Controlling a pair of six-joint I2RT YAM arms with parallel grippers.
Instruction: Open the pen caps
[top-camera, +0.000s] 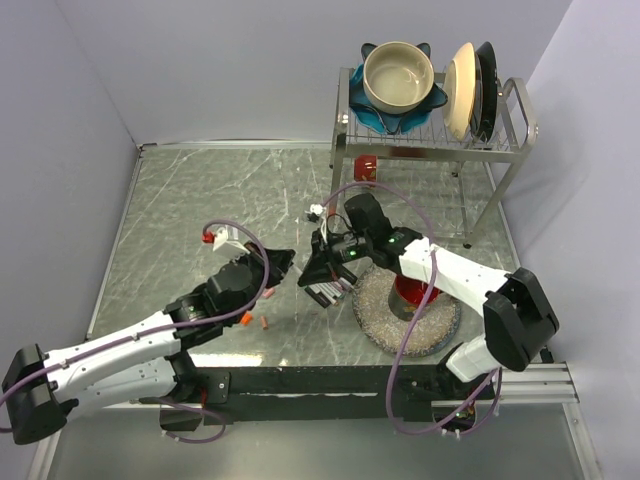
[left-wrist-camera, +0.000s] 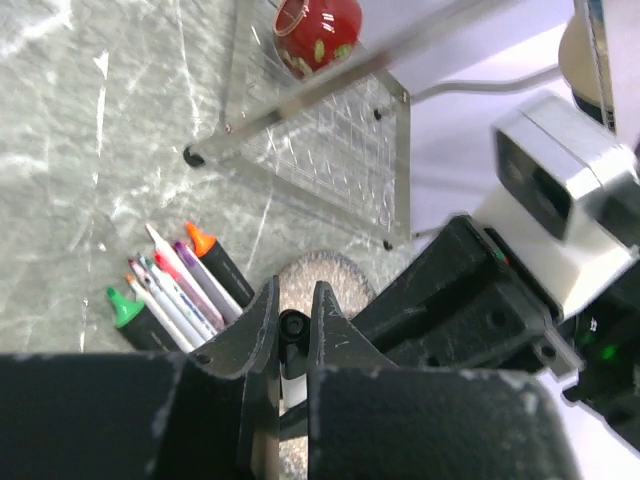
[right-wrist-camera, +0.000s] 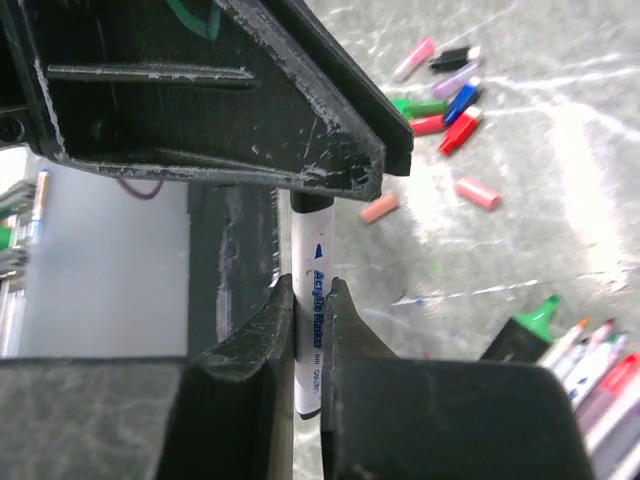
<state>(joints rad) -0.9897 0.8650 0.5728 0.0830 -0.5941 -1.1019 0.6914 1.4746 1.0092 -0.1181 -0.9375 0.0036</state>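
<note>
Grip first: the left gripper (left-wrist-camera: 295, 300) is clamped on the dark cap (left-wrist-camera: 293, 325), held above the table between the arms. The right gripper (right-wrist-camera: 312, 295) pinches the white marker (right-wrist-camera: 313, 250). Best pull straight along the barrel, without bending.

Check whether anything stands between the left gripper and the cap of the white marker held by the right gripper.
Nothing visible does. The right gripper clamps the white marker by its barrel, and the left gripper is shut on its dark cap. The loose caps and other markers lie on the table, off to the side.
</note>
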